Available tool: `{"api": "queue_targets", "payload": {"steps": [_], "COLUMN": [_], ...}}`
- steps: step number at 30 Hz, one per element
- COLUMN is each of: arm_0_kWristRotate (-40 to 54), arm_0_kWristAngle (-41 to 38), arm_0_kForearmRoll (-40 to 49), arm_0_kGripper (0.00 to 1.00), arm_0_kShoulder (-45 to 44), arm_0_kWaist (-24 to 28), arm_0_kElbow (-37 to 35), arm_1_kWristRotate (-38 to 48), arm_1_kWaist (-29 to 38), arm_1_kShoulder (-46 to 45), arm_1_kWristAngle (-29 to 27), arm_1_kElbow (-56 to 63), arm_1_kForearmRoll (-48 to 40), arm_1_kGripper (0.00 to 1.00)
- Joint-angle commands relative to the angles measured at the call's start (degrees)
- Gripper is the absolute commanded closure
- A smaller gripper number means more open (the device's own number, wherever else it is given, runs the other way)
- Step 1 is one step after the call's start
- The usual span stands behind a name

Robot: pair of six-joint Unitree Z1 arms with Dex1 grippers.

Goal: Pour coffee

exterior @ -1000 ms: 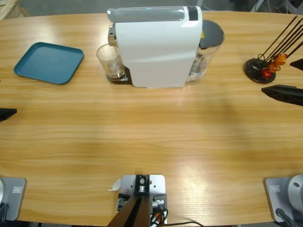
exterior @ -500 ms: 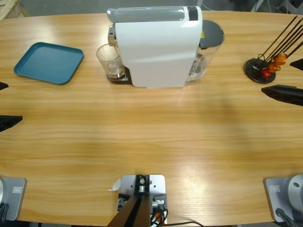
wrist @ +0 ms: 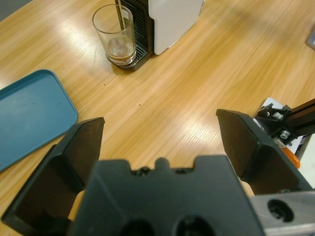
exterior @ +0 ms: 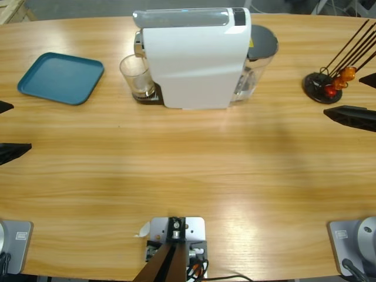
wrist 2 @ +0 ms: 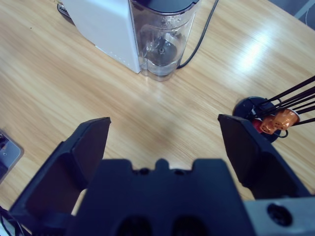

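Observation:
A small clear glass tumbler (exterior: 137, 76) (wrist: 116, 33) stands on the drip tray of a white coffee machine (exterior: 194, 59) (wrist: 173, 18), under its spout. The glass is empty. My left gripper (exterior: 7, 129) (wrist: 160, 140) is open at the table's left edge, well short of the glass. My right gripper (exterior: 363, 98) (wrist 2: 165, 142) is open at the right edge, facing the machine's clear water tank (wrist 2: 164, 43), with nothing between its jaws.
A teal tray (exterior: 60, 77) (wrist: 29, 115) lies at the back left, beside the glass. A black wire stand with small orange and red capsules (exterior: 329, 82) (wrist 2: 268, 120) sits at the back right, close to my right gripper. A black cable (wrist 2: 199, 37) runs behind the machine.
My left gripper has slid in a little from the left edge; a second jaw tip now shows there. The right gripper, glass and machine have not moved.

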Motion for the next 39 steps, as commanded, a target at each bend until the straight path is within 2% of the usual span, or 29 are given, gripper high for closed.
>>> {"api": "queue_targets", "payload": {"steps": [1, 5, 11, 18, 39], "arm_0_kWristRotate": [-1.9, -4.2, -2.5, -2.5, -2.9], "arm_0_kWristAngle": [3.4, 6.3, 1.4, -0.5, -1.2], "arm_0_kForearmRoll": [-6.4, -9.0, -10.0, -9.8, -10.0], "arm_0_kGripper": [0.000, 0.000, 0.000, 0.000, 0.000], "arm_0_kShoulder": [1.9, 3.4, 3.1, 3.6, 3.5], "arm_0_kWaist": [0.7, 0.8, 0.8, 0.8, 0.8], "arm_0_kElbow": [4.7, 5.8, 6.5, 6.5, 6.6], "arm_1_kWristRotate": [0.7, 0.8, 0.8, 0.8, 0.8], "arm_1_kWaist": [0.6, 0.6, 0.6, 0.6, 0.6], "arm_1_kShoulder": [1.1, 1.7, 2.4, 1.0, 1.6], "arm_1_kWristAngle": [-0.9, -0.9, -0.9, -0.9, -0.8], "arm_1_kElbow": [1.5, 1.4, 1.2, 1.6, 1.5], "arm_1_kForearmRoll": [-0.5, -0.5, -0.4, -0.5, -0.5], "arm_1_kGripper": [0.000, 0.000, 0.000, 0.000, 0.000]}}
